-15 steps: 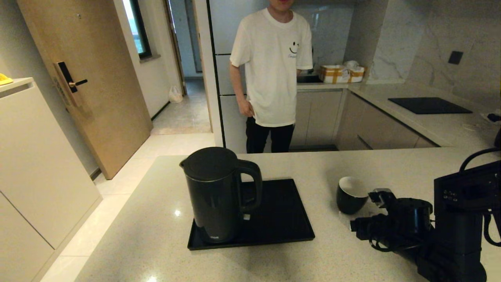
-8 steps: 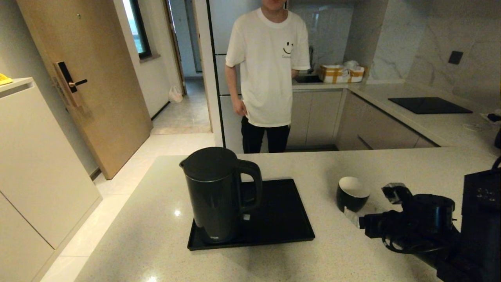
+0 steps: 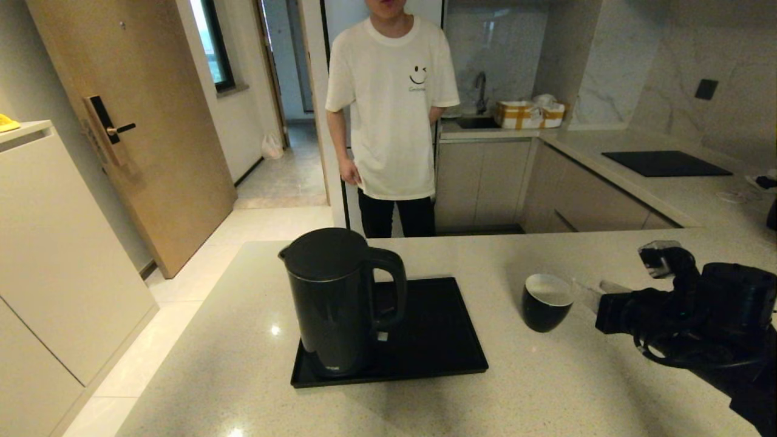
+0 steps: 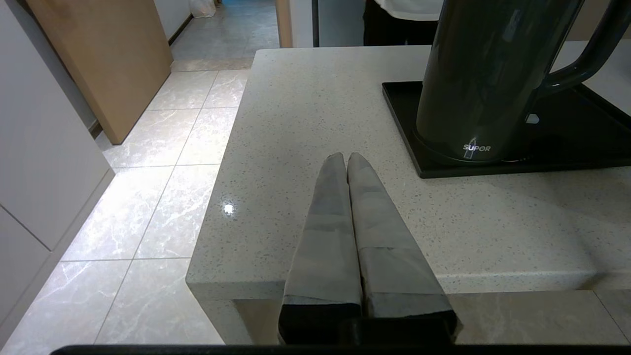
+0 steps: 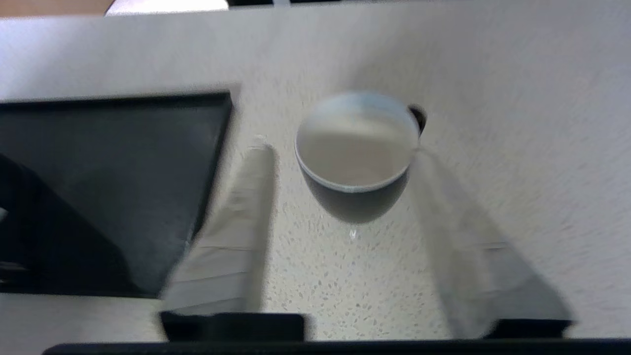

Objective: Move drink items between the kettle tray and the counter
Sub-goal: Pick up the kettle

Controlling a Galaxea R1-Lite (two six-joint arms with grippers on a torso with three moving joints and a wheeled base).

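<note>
Since the right gripper (image 3: 592, 296) has pulled back and risen from beside the cup (image 3: 546, 301) over the last second, the cup now stands free on the counter (image 3: 546, 388), upright and touched by nothing, just off the tray's (image 3: 449, 340) right edge at about 3 o'clock from it. The right wrist view shows the claw spread wide, one finger (image 5: 236, 222) on either side of the cup but well short of it and empty — a release and retreat, by my reading, so the cup's move onto the counter looks done. The kettle (image 3: 337, 297) has not shifted: it stands upright on the tray's left half, handle turned toward 3 o'clock, apparently seated on its base, though the base itself is mostly hidden beneath it. The left gripper (image 4: 346, 160) hovers low at the counter's near edge, around 7 o'clock from the kettle, its two fingers pressed together and holding nothing; it seems parked. The person (image 3: 391, 109) in the white shirt beyond the counter, at 12 o'clock, has drifted leftward and takes no part. Counted: one kettle, one cup, one tray, two grippers — and one bystander. What remains, I judge, is the kettle, which the loop handle should make easy to grasp, though its height makes tipping a risk.
</note>
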